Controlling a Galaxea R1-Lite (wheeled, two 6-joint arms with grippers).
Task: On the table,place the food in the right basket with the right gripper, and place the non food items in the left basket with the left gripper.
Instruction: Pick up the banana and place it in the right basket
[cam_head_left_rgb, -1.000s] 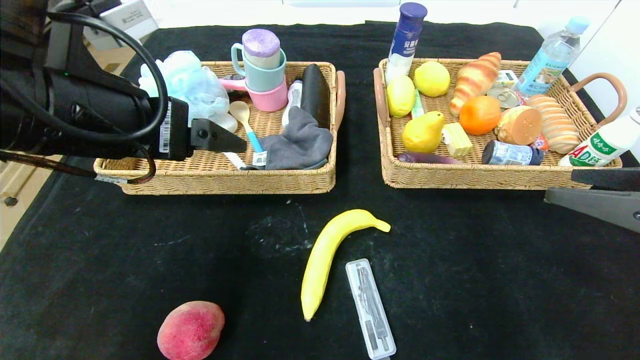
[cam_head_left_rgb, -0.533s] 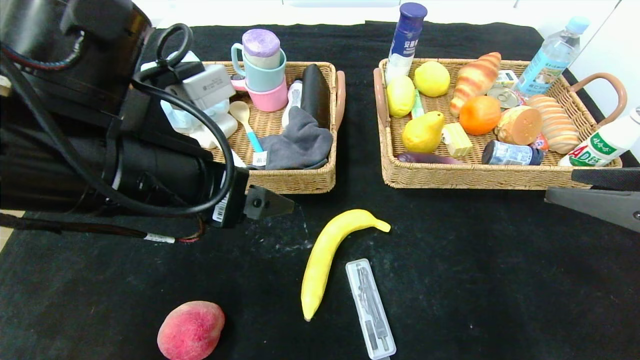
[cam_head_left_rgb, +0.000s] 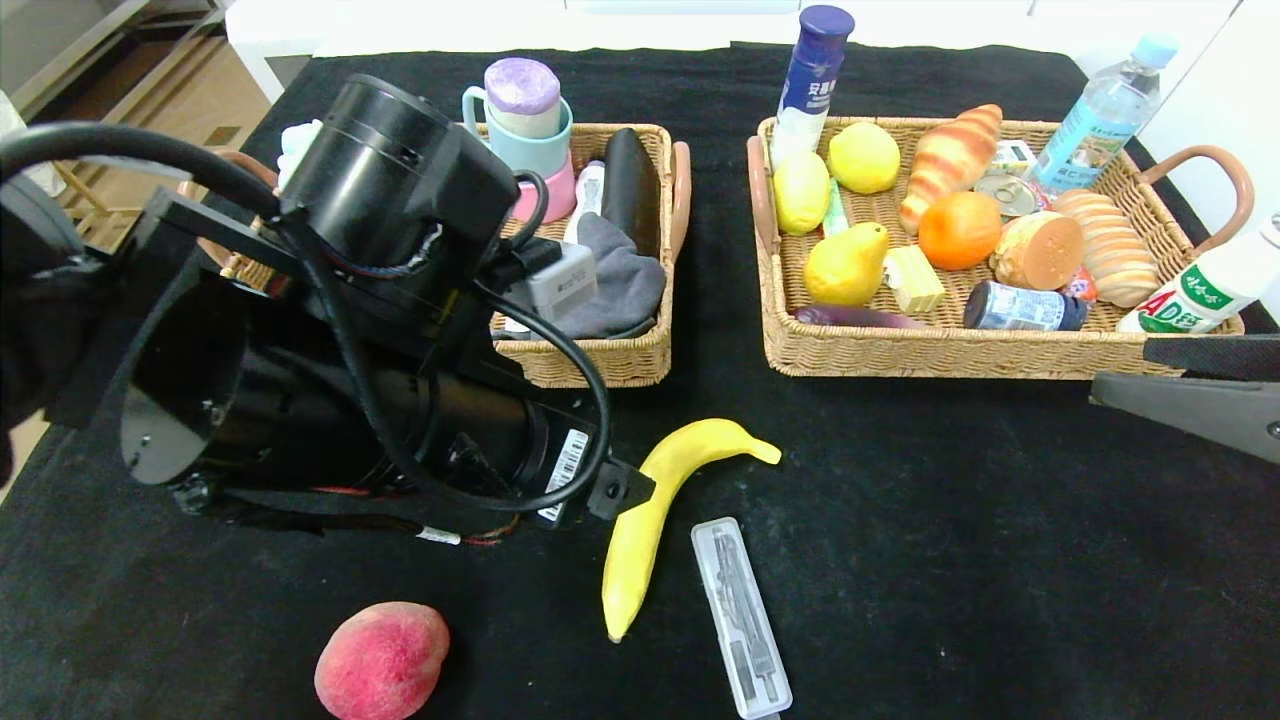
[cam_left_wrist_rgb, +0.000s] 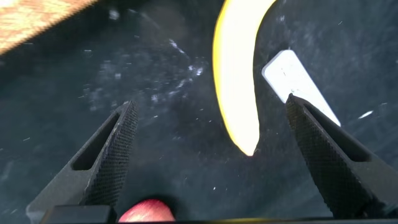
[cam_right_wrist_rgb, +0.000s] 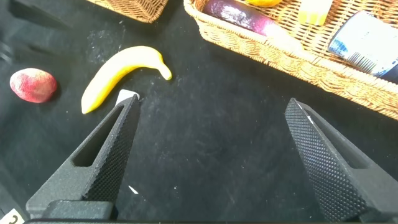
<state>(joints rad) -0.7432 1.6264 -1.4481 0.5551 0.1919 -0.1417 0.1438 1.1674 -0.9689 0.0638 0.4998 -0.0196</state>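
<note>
i see both baskets mostly filled. banana (cam_head_left_rgb: 650, 520), peach (cam_head_left_rgb: 381, 660) and compass case (cam_head_left_rgb: 741, 617) remain on the surface (cam_head_left_rgb: 1000, 550). left gripper (cam_left_wrist_rgb: 211, 152) hovers near the banana, fingers wide; right gripper (cam_right_wrist_rgb: 208, 155) parked, fingers wide.

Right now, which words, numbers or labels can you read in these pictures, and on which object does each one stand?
"AD", large green letters on the white bottle by the right basket.
Blue-capped bottle: white characters, too blurred to read.
Water bottle label: too small.
Small jar: print unreadable.
Barcode label on the left arm: bars only, digits unreadable.
</note>
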